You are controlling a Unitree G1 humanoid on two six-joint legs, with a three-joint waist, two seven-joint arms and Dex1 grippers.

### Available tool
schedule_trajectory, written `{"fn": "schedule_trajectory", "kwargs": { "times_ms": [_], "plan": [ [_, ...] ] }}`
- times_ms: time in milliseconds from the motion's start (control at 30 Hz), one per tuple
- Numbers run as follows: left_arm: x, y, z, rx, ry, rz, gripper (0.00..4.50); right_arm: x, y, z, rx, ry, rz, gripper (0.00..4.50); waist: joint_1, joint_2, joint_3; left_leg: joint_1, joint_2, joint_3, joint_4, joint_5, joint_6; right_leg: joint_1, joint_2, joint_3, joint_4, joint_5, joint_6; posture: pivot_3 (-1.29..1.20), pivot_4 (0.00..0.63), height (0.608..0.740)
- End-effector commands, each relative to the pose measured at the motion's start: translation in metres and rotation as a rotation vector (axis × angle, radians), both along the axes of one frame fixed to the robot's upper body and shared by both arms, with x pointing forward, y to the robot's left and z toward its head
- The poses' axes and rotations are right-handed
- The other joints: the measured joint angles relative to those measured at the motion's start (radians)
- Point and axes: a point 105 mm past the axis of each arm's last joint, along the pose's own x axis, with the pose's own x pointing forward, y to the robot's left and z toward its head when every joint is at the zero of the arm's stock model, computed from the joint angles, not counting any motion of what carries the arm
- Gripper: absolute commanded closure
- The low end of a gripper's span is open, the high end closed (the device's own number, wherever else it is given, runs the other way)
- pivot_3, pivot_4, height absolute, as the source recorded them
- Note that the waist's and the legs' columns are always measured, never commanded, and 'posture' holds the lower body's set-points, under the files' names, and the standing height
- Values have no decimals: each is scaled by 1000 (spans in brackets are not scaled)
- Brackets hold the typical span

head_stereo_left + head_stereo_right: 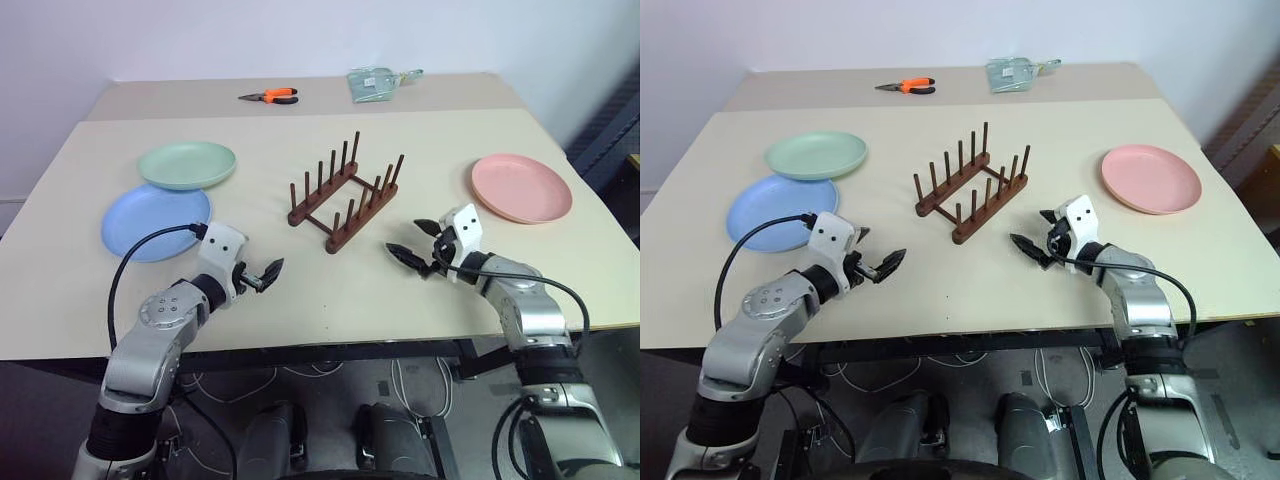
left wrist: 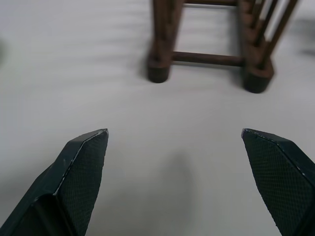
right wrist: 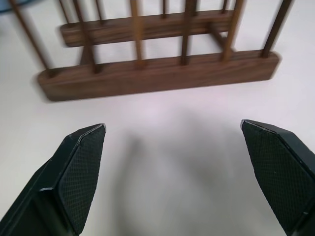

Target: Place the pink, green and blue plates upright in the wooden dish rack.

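Note:
The wooden dish rack [image 1: 345,194] stands empty at the table's middle, its pegs upright. On the left lie the green plate [image 1: 187,164] and, nearer me, the blue plate [image 1: 156,221], flat and slightly overlapping. The pink plate [image 1: 521,187] lies flat at the right. My left gripper [image 1: 268,274] hovers low over the table in front of the rack's left side, open and empty. My right gripper [image 1: 412,253] is open and empty too, just right of the rack's near end. The wrist views show the rack [image 2: 211,54] [image 3: 157,69] close ahead of each pair of fingers.
Orange-handled pliers [image 1: 272,96] and a pale green dustpan-like object [image 1: 378,83] lie on the far table. A seam runs between the two tables [image 1: 300,115]. The near table edge [image 1: 330,345] is nearer me than both grippers. Cables hang beneath.

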Motion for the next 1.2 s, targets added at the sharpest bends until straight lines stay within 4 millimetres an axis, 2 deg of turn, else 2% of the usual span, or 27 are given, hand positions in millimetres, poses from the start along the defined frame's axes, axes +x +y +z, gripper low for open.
{"fn": "schedule_trajectory", "kwargs": {
  "times_ms": [33, 233, 367, 500, 700, 800, 1000, 1100, 1200],
  "plan": [
    [-3, -24, -9, 36, 15, -116, 45, -14, 8, 18, 19, -34, 43, 0, 3, 0, 0, 0, 0, 0, 0, -1, -1, 0, 0, 0, 0, 0, 0, 0, 150, 740],
    [13, -60, -21, 17, 36, -158, 45, -45, 32, 21, 46, -25, 92, 0, 8, -1, 1, 0, 0, 0, 0, -1, -1, 0, -1, 0, 0, 0, 0, 0, 150, 740],
    [23, -88, -27, 4, 44, -219, 45, -54, 40, 23, 50, -32, 75, 0, 18, -1, 1, 0, 0, 0, 0, -1, 0, -1, -1, 0, 0, 0, 0, 0, 150, 740],
    [37, -110, -32, -3, 55, -234, 45, -55, 46, 24, 38, -43, 69, 0, 27, -1, 1, -1, 0, 0, 0, -1, 2, -1, -1, 0, -1, 0, 0, 0, 150, 740],
    [58, -125, -35, 11, 37, -201, 45, -46, 33, 27, 13, -79, 2, 0, 27, -2, 1, 0, -1, 0, 1, -3, 6, 0, -2, -1, -1, 0, 0, 0, 150, 740],
    [58, -129, -33, 1, 19, -227, 852, -46, 29, 27, 2, -89, -16, 0, 25, -2, 1, 0, -1, 0, 1, -3, 6, 0, -2, -1, -1, 0, 0, 0, 150, 740],
    [55, -131, -27, -26, -19, -276, 3643, -47, 22, 25, -10, -95, -41, 0, 26, -2, 1, -1, -1, 0, 1, -4, 8, 0, -2, -1, -1, 0, 0, 0, 150, 740],
    [46, -128, -20, -22, -72, -376, 3726, -47, 14, 24, -28, -96, -66, 0, 24, -2, 1, -1, -1, 0, 1, -4, 8, 0, -2, -1, -1, 0, 0, 0, 150, 740],
    [33, -115, -21, 14, -75, -510, 3726, -45, -1, 24, -51, -97, -101, 0, 23, -2, 1, -1, -1, 0, 1, -3, 6, 0, -2, -1, -1, 0, 0, 0, 150, 740]
  ]
}}
